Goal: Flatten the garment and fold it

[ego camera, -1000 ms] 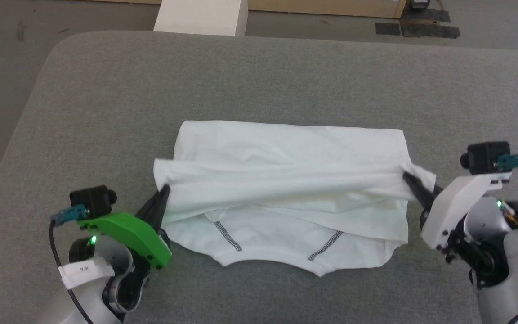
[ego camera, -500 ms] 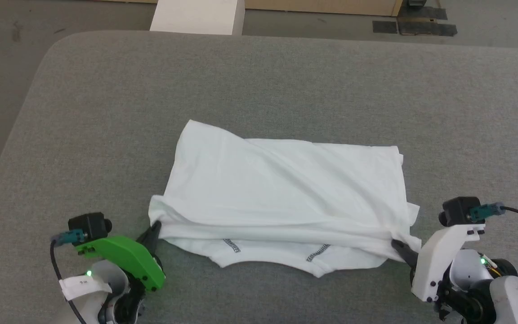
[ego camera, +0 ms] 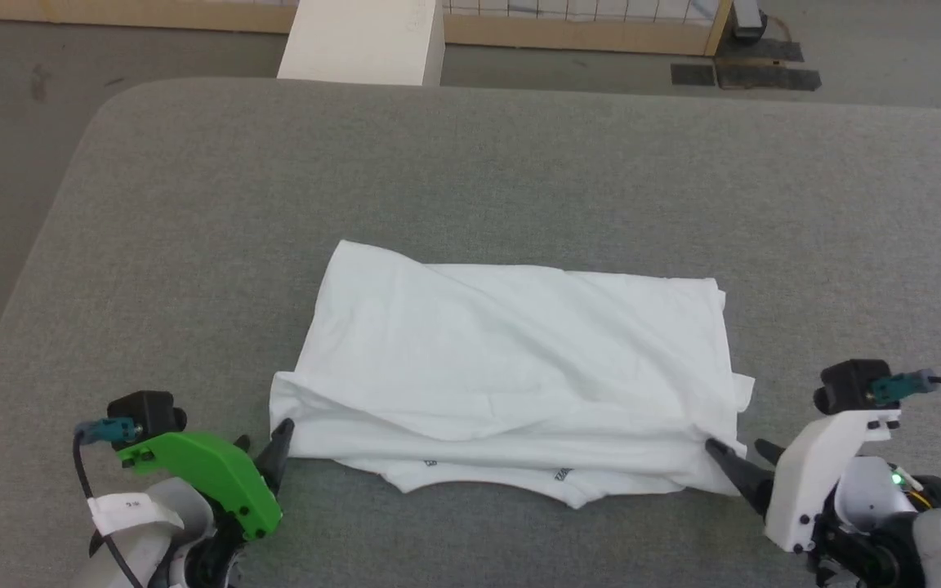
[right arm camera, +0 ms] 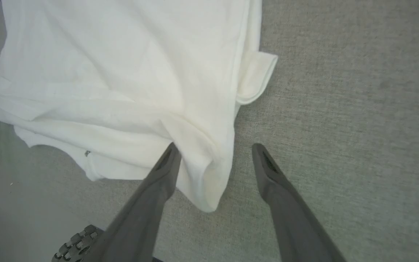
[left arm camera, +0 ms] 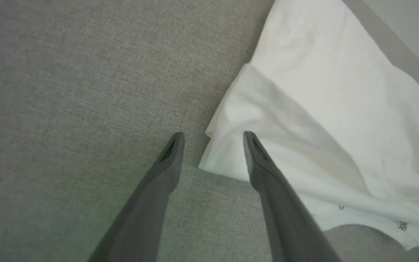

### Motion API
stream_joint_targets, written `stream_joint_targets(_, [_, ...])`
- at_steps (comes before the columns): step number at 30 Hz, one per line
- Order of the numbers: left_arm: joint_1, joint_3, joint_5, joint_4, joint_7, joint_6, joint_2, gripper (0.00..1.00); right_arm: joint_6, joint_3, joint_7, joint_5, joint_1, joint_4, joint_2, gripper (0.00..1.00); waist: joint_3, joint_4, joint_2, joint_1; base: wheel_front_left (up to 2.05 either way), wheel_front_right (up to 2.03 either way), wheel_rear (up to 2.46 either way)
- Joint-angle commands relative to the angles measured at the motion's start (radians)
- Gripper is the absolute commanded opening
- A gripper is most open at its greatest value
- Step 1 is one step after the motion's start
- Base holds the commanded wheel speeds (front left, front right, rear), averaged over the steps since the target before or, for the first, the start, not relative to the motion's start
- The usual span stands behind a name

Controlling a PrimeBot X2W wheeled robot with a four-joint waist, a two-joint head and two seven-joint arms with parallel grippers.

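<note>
At the garment's [ego camera: 511, 359] near corners, the left gripper [left arm camera: 212, 135] and right gripper [right arm camera: 215, 146] sit low, jaws spread, gripping nothing.

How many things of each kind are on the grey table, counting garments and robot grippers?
White T-shirt: 1
Grippers: 2 (left gripper, green mount; right gripper, white mount)
Total: 3
</note>
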Motion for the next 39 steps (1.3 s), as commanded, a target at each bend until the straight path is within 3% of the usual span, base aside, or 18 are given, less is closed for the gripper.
stream_joint_targets(1, [0.024,0.004,-0.010,-0.023,0.014,0.016,0.019,1.00,-0.001,-0.011,0.010,0.023,0.021,-0.017,-0.002,1.00,-0.009,0.003,0.0000,0.0001,0.00,0.00,0.00])
stream_joint_targets(6, [0.066,0.044,-0.037,-0.157,0.049,0.083,0.077,1.00,-0.001,-0.082,0.075,0.082,0.032,-0.103,-0.021,1.00,-0.026,0.007,0.0000,0.0001,0.00,0.00,0.00])
stream_joint_targets(10, [0.078,0.112,0.018,-0.245,-0.073,0.121,0.119,1.00,-0.001,-0.158,0.106,0.080,-0.004,-0.158,-0.034,1.00,-0.021,0.013,0.0000,0.0001,0.00,0.00,0.00])
stream_joint_targets(16, [0.062,0.160,0.174,-0.289,-0.329,0.114,0.116,1.00,-0.001,-0.173,0.150,0.041,-0.097,-0.137,-0.062,1.00,0.029,0.024,0.0000,0.0001,0.00,0.00,0.00])
stream_joint_targets(20, [0.032,0.205,0.344,-0.313,-0.372,0.092,0.063,1.00,-0.001,-0.131,0.166,0.031,-0.147,-0.083,-0.082,1.00,0.070,0.034,0.0000,0.0001,0.00,0.00,0.00])
stream_joint_targets(23, [0.034,0.301,0.500,-0.368,-0.373,0.050,-0.022,1.00,-0.001,-0.098,0.183,0.032,-0.173,-0.044,-0.090,1.00,0.096,0.040,0.0000,0.0001,0.00,0.00,0.00])
stream_joint_targets(27, [0.071,0.383,0.637,-0.394,-0.373,-0.052,-0.126,1.00,-0.001,-0.055,0.190,0.037,-0.202,0.006,-0.098,1.00,0.120,0.046,0.0000,0.0001,0.00,0.00,0.00])
stream_joint_targets(34, [0.098,0.491,0.733,-0.349,-0.373,-0.195,-0.253,1.00,-0.001,0.029,0.165,0.052,-0.241,0.103,-0.089,1.00,0.131,0.055,0.0000,0.0001,0.00,0.00,0.00])
stream_joint_targets(39, [0.106,0.545,0.778,-0.326,-0.374,-0.249,-0.311,1.00,-0.001,0.112,0.129,0.078,-0.275,0.162,-0.063,1.00,0.130,0.058,0.0000,0.0001,0.00,0.00,0.00])
